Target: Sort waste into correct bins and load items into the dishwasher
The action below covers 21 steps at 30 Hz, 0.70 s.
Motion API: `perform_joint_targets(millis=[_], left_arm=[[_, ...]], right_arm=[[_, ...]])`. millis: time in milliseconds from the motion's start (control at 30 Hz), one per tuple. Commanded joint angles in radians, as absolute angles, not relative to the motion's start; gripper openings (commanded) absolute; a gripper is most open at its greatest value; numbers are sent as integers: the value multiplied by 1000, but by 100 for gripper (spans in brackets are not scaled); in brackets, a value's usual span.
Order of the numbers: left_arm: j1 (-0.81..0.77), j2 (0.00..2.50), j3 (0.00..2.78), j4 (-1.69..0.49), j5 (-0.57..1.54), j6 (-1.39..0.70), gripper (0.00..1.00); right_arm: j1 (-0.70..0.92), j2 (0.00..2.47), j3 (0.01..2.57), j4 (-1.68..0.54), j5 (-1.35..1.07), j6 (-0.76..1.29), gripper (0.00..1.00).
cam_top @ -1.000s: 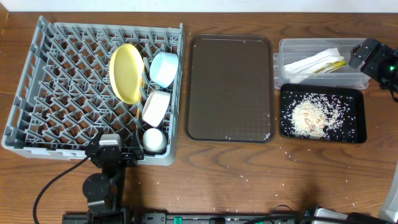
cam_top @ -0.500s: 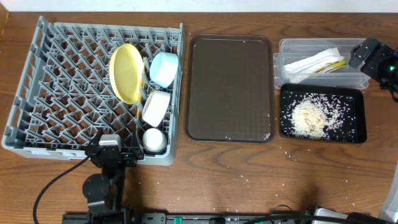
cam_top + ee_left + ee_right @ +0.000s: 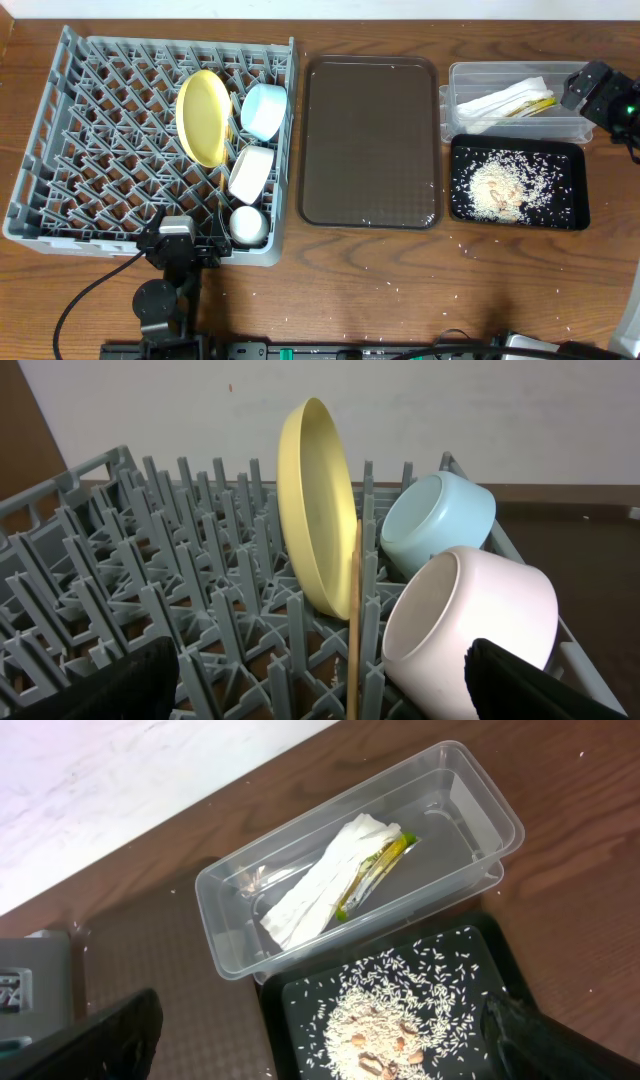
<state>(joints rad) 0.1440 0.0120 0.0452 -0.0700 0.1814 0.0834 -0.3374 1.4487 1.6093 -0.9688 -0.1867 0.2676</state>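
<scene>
The grey dish rack (image 3: 90,150) holds the yellow plate (image 3: 205,118) on edge, the light blue bowl (image 3: 265,110), the white bowl (image 3: 251,172) and the white cup (image 3: 248,225). The left wrist view shows the plate (image 3: 315,500), blue bowl (image 3: 440,520), white bowl (image 3: 470,620) and a wooden chopstick (image 3: 353,620) upright between pegs. My left gripper (image 3: 183,245) is open at the rack's front edge. The clear tub (image 3: 452,72) holds the napkin and wrapper (image 3: 330,885). The black tray (image 3: 565,215) holds rice crumbs (image 3: 400,1020). My right gripper (image 3: 588,88) is open, empty, by the tub's right end.
The brown serving tray (image 3: 371,142) lies between the rack and the two bins. Loose rice grains (image 3: 470,245) are scattered in the black tray. The left arm's base and cable sit at the front left.
</scene>
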Motion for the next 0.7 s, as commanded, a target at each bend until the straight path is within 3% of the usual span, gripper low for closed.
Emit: perform_joint_targets(millis=[0, 500, 667], left_arm=[[149, 12, 17, -80, 191, 97, 92], [149, 12, 17, -80, 191, 97, 92], [149, 12, 17, -80, 191, 97, 92]], right_arm=[[-339, 1446, 1622, -970, -191, 276, 99], [-262, 1377, 1581, -1021, -41, 228, 99], [-151, 1217, 1413, -868, 87, 178, 99]])
